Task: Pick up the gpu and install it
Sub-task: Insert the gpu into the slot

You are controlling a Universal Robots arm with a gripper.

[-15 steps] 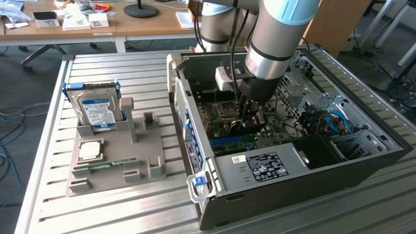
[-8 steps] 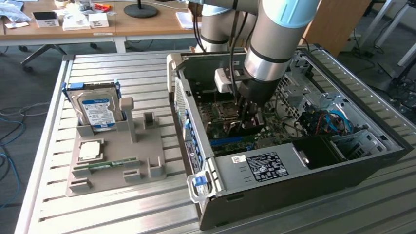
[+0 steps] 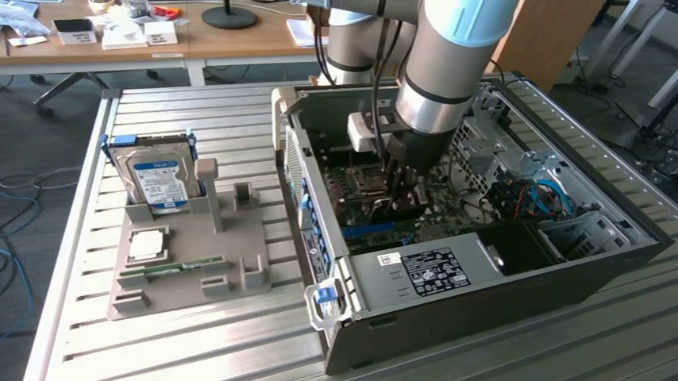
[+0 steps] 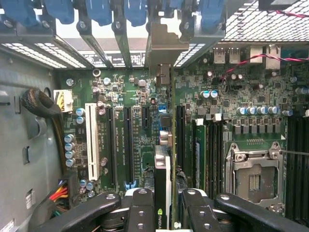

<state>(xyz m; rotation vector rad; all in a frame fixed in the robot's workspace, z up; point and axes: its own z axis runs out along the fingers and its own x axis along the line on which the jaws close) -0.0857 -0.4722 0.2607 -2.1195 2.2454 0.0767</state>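
Observation:
My gripper (image 3: 409, 190) reaches down inside the open computer case (image 3: 593, 262), over the motherboard (image 3: 366, 190). In the wrist view the gpu (image 4: 163, 164) appears edge-on, a thin dark card with a small green logo. It sits between the black fingers (image 4: 140, 210) of my gripper (image 4: 166, 215), which is shut on it. The card's silvery bracket (image 4: 164, 46) lies at the rear slot openings, under the blue latches (image 4: 135, 12). The card stands upright among the black expansion slots (image 4: 128, 140). Whether it is seated in a slot I cannot tell.
A grey parts holder (image 3: 190, 294) lies on the slatted table at the exterior view's left. It carries a silver hard drive (image 3: 159, 178), a processor chip (image 3: 146, 244) and a green memory stick (image 3: 170, 270). The CPU socket (image 4: 253, 179) and cable bundles (image 4: 60, 195) flank the card.

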